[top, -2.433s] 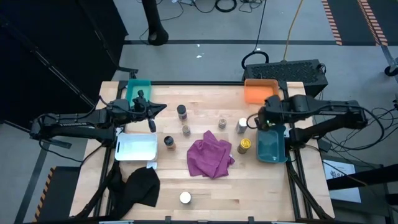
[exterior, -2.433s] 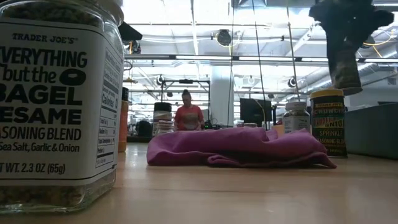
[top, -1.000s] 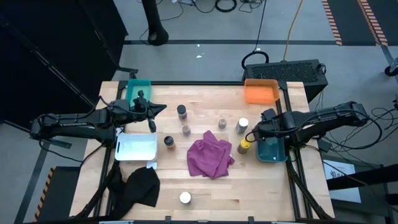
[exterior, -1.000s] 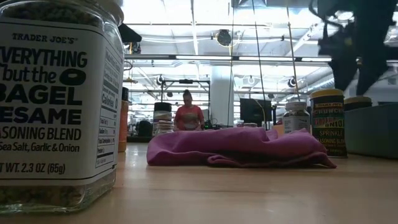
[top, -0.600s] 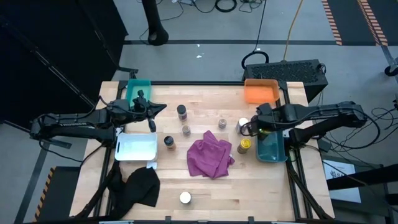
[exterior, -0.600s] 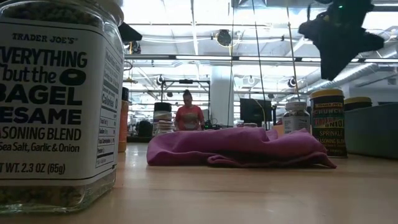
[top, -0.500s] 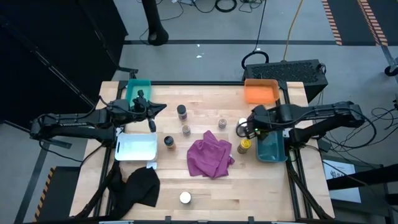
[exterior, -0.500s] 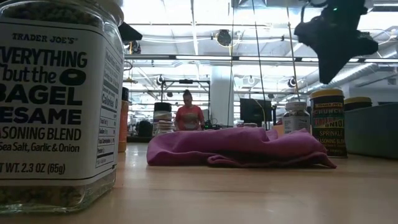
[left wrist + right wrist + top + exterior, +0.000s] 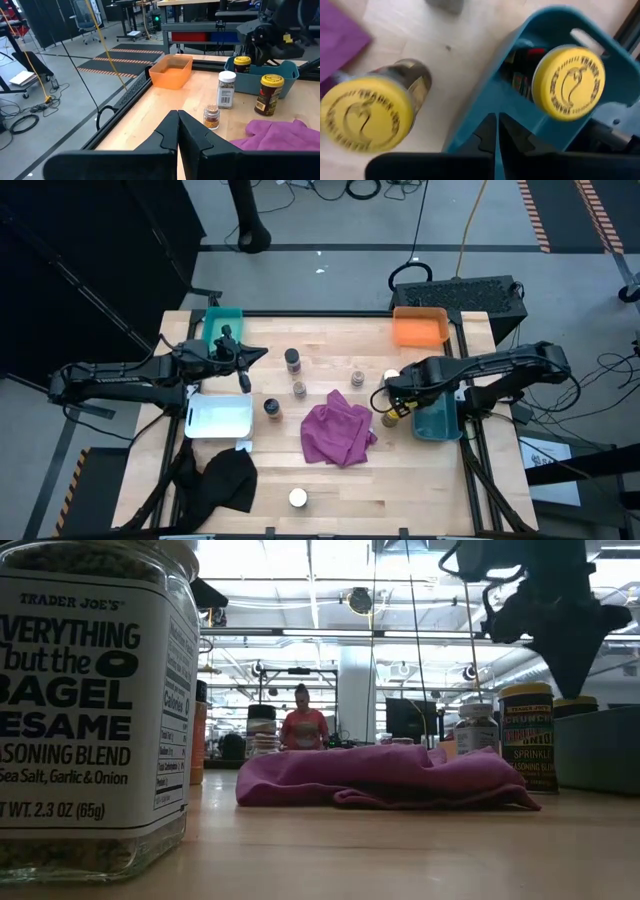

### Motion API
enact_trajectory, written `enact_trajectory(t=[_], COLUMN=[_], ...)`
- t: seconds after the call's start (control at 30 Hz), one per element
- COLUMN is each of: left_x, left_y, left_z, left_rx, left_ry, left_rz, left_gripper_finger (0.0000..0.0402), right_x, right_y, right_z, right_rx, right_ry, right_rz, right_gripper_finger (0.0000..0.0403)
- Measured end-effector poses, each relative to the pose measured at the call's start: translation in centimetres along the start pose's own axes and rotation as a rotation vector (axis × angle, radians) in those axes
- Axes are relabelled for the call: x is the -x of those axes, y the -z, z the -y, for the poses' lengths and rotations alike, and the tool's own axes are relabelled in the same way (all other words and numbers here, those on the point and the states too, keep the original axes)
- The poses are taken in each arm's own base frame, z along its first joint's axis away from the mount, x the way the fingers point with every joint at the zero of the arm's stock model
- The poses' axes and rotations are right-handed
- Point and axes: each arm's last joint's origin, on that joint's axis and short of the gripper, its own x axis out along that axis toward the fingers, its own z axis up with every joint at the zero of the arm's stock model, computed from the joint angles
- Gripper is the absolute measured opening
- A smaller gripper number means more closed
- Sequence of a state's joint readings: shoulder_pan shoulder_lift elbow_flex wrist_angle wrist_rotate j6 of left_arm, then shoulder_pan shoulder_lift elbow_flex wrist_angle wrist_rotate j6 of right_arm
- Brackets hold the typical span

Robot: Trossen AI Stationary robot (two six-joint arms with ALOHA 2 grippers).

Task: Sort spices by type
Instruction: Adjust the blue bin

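The right gripper (image 9: 385,402) hangs closed and empty near the yellow-lidded jar (image 9: 392,414) that stands on the worktop near the right edge, just beside the blue tray (image 9: 436,423); its wrist view shows the fingers pressed together above the tray, to the right of that lid, with a second yellow-lidded jar (image 9: 568,82) already standing in the tray. The step in hand looks like fetching the matching yellow jar for that tray; the next move calls for opening the fingers, lowering them around the jar below its lid, closing, then lifting it over the tray wall. The other jars stand apart toward the worktop's middle around the magenta cloth (image 9: 339,432), one white-lidded jar (image 9: 297,498) near the front edge. The left gripper (image 9: 256,355), closed on nothing, waits by the green tray (image 9: 222,323) at the far left corner.
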State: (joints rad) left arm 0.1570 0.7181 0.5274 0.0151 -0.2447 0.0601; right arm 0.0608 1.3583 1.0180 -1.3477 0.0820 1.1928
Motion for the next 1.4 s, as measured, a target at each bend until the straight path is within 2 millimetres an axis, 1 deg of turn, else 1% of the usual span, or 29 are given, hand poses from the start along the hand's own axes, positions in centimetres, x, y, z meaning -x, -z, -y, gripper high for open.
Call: enact_trajectory(t=[0.4, 0.6, 0.83, 1.4], left_x=[0.0, 0.0, 0.0, 0.0], left_y=[0.0, 0.1, 0.1, 0.1], left_z=[0.0, 0.0, 0.0, 0.0], left_rx=[0.0, -0.001, -0.001, 0.0], left_ry=[0.0, 0.001, 0.001, 0.001], left_rz=[-0.003, -0.007, -0.007, -0.006], left_gripper_finger=[0.0008, 0.0008, 0.0008, 0.0008], right_x=[-2.0, -2.4, -3.9, -3.9], right_y=[-0.5, -0.7, -0.4, 0.1], right_z=[-1.6, -1.7, -1.6, -2.0], right_rx=[0.072, 0.087, 0.091, 0.181], right_ry=[0.118, 0.139, 0.128, 0.099], right_rz=[-0.02, 0.005, -0.006, -0.024], right_gripper_finger=[0.0, 0.0, 0.0, 0.0])
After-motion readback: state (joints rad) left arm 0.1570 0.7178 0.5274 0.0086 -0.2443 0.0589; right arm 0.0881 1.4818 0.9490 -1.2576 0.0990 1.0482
